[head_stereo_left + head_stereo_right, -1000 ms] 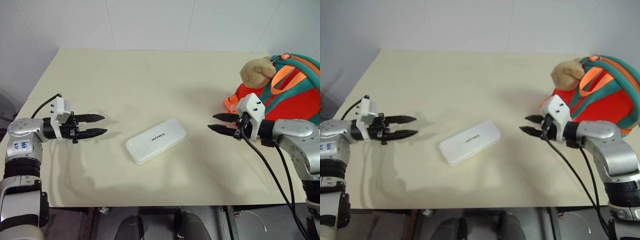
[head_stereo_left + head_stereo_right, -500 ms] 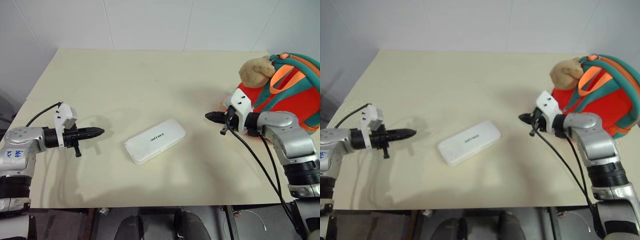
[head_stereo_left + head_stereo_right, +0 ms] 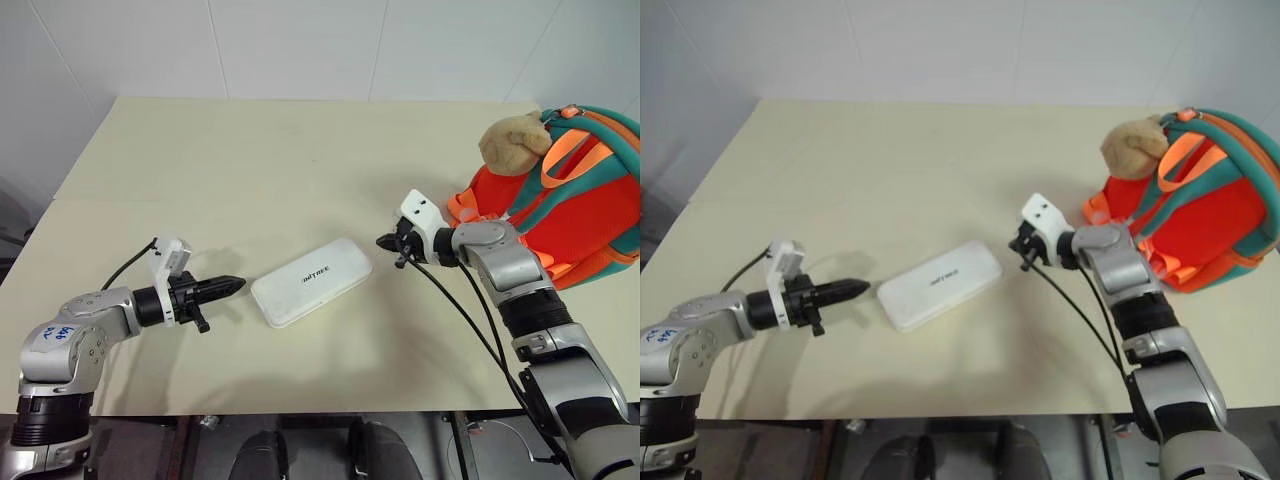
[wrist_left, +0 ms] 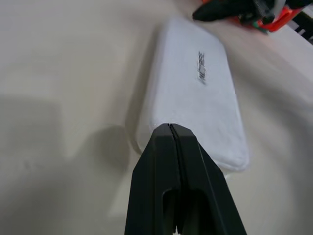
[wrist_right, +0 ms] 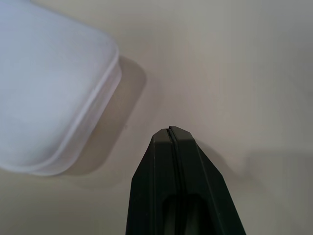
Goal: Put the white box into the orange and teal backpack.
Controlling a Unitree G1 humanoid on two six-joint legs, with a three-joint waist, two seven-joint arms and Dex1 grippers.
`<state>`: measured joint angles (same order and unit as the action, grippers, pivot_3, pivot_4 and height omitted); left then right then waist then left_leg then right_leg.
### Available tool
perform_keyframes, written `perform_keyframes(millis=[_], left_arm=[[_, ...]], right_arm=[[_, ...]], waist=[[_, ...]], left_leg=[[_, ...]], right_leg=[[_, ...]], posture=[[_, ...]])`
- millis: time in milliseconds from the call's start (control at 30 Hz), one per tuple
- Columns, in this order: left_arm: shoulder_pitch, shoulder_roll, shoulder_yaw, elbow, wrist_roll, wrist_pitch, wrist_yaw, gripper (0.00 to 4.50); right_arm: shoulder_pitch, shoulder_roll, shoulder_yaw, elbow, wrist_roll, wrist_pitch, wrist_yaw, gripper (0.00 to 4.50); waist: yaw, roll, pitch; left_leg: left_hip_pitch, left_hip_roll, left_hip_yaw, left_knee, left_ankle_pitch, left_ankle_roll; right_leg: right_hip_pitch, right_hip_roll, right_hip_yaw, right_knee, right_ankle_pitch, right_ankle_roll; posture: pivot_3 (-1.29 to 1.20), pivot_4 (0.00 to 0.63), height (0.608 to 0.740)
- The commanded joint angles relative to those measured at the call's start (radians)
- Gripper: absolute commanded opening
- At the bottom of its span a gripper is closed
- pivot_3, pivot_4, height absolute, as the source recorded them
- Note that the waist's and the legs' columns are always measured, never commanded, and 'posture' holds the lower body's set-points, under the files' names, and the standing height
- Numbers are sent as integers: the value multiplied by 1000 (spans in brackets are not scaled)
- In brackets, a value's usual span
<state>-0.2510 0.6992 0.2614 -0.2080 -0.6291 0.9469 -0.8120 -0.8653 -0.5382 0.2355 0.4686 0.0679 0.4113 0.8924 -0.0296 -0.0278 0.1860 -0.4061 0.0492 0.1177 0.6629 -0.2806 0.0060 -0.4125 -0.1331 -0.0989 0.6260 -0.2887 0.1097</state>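
Observation:
The white box (image 3: 311,281) lies flat and slanted at the middle of the cream table, dark lettering on its lid (image 4: 201,67). My left gripper (image 3: 238,284) is shut and empty, its tip just short of the box's left end. At the box's right end, with a small gap to its corner (image 5: 93,73), my right gripper (image 3: 382,242) is also shut and empty. The orange and teal backpack (image 3: 565,200) stands at the table's right edge with a tan plush toy (image 3: 512,140) on top.
The cream table (image 3: 300,160) stretches bare behind the box up to a white tiled wall. Black cables (image 3: 470,320) hang from my right wrist over the table's front right part.
Both grippers went from open to shut and closed in on the box, the left moving right and down, the right moving left. The box and backpack stayed put.

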Motion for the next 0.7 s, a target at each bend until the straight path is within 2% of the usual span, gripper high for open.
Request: perform_keyframes(millis=[33,167,333,533,700], left_arm=[[31,-1,50,-100,-91,119,56,0],[75,42,62,-158,-123,229,98,0],[65,37,42,-160,-146,262,117,0],[29,10,-8,-139,-128,240,139,0],[-13,-13,-62,-84,-83,161,140,0]], right_arm=[[-11,4,-11,-10,-15,-26,8,120],[0,17,-16,-28,-19,-19,11,120],[9,41,-7,-21,-29,-23,8,120],[14,58,-2,-19,-47,-26,14,120],[40,51,21,-103,-49,11,70,120]], waist=[[-1,0,0],[-3,0,0],[-2,0,0],[0,0,0],[0,0,0]], left_leg=[[0,0,0,0,0,0],[0,0,0,0,0,0],[1,0,-1,0,0,-1],[1,0,-1,0,0,-2],[1,0,0,-1,0,-2]], right_leg=[[0,0,0,0,0,0],[0,0,1,0,0,0],[0,0,1,1,0,0],[0,-1,1,0,0,-1],[0,0,1,0,0,-1]], posture=[[0,150,740],[0,150,740],[0,150,740],[0,150,740],[0,150,740]])
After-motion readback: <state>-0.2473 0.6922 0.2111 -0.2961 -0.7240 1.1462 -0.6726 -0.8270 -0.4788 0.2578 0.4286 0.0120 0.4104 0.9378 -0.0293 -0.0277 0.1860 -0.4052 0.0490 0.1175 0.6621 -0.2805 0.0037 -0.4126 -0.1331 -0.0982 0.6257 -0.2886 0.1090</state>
